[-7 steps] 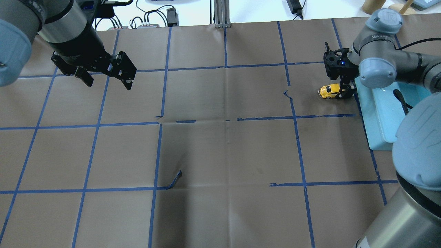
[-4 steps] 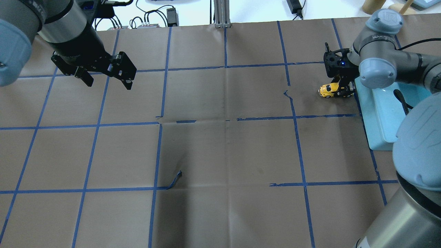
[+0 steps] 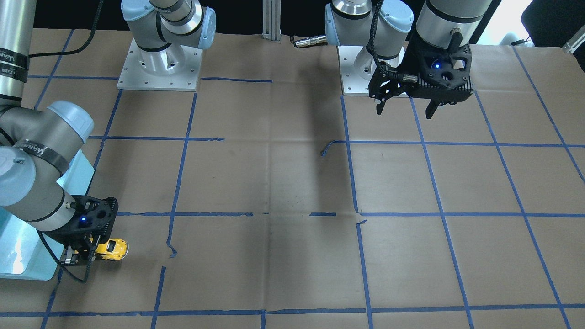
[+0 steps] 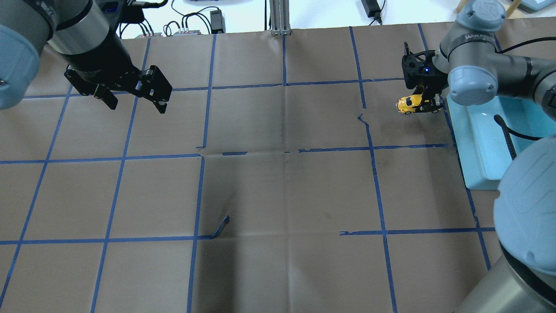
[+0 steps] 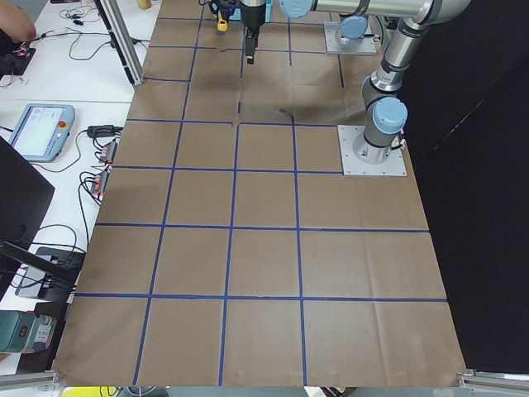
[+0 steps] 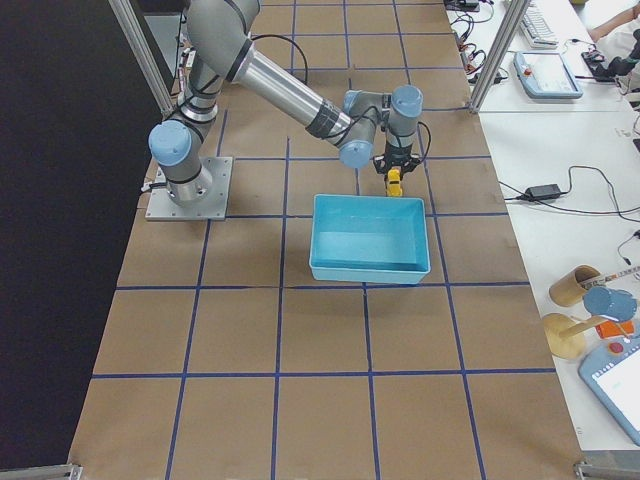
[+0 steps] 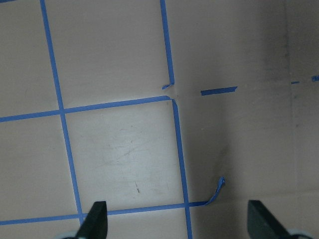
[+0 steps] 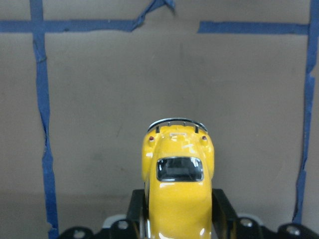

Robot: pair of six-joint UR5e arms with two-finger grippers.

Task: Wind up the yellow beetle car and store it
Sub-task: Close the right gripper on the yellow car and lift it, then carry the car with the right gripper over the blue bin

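Observation:
The yellow beetle car [image 4: 408,104] is a small glossy toy with dark windows, and my right gripper [image 4: 428,105] is shut on its front half. It hangs just off the brown paper beside the blue bin's far left corner. The right wrist view shows the yellow beetle car [image 8: 177,194] from above, tail pointing away, black fingers [image 8: 137,206] pressed on both sides. In the front-facing view the car [image 3: 112,248] pokes out of the right gripper [image 3: 84,256]. My left gripper [image 4: 136,104] hovers open and empty over the far left of the table; its fingertips [image 7: 95,221] frame bare paper.
A light blue bin [image 4: 478,143] stands at the table's right edge, just right of the car; in the right-side view the bin [image 6: 330,262] looks empty. Blue tape lines grid the brown paper, with a loose curl of tape [image 4: 221,227] near the middle.
My right gripper has carried the car a little toward the table's far side and slightly left, apparently rising. The left arm has not moved.

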